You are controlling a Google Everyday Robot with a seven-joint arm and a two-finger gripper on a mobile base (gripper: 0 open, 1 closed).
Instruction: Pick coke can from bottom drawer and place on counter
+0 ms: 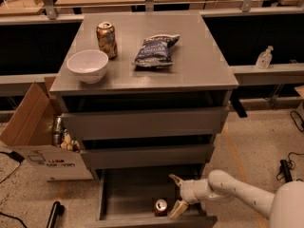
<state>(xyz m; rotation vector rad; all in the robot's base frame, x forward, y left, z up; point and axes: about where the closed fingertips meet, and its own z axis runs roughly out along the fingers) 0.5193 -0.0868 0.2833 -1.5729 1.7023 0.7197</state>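
The coke can (161,206), small and red with a silver lid, stands upright on the dark floor of the open bottom drawer (128,194), near its front panel. My gripper (176,194) is at the end of the white arm reaching in from the right. It is open, just right of the can, with one finger (175,179) raised behind and the other finger (177,208) low beside the can. The grey counter (199,65) tops the three-drawer cabinet.
On the counter stand a tan-gold patterned can (106,39), a white bowl (88,65) and a dark blue chip bag (155,50). An open cardboard box (35,137) with cans sits left of the cabinet. A white bottle (264,58) stands on the right ledge.
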